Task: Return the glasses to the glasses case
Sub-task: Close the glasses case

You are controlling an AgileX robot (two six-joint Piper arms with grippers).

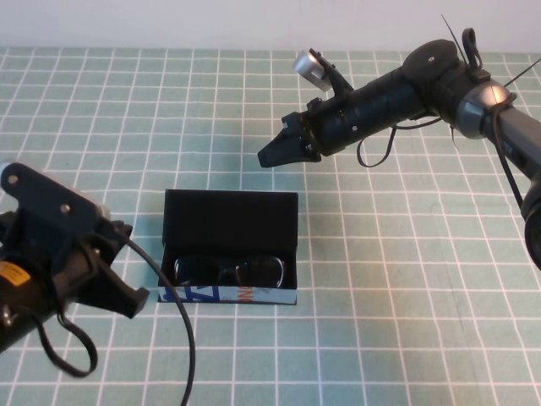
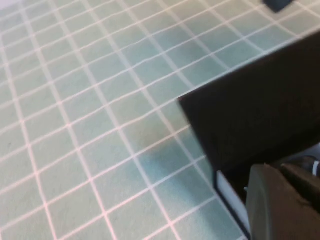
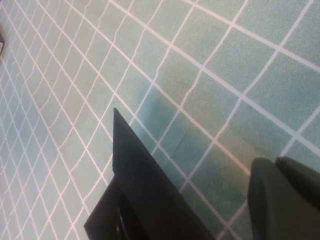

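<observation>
Black glasses (image 1: 228, 271) in open glasses case (image 1: 230, 218); right pincer (image 1: 269, 156) closed, empty; left pincer (image 1: 127, 296) seemingly closed.

Black glasses case (image 1: 230, 222) on the mat, lid up, black-framed glasses (image 1: 228, 271) lying inside, printed front wall.

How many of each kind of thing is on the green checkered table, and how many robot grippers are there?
Glasses case, lid open: 1
Glasses, lying inside the case: 1
Grippers: 2, the left gripper beside the case, the right gripper shut above and behind it
Total: 4
</observation>
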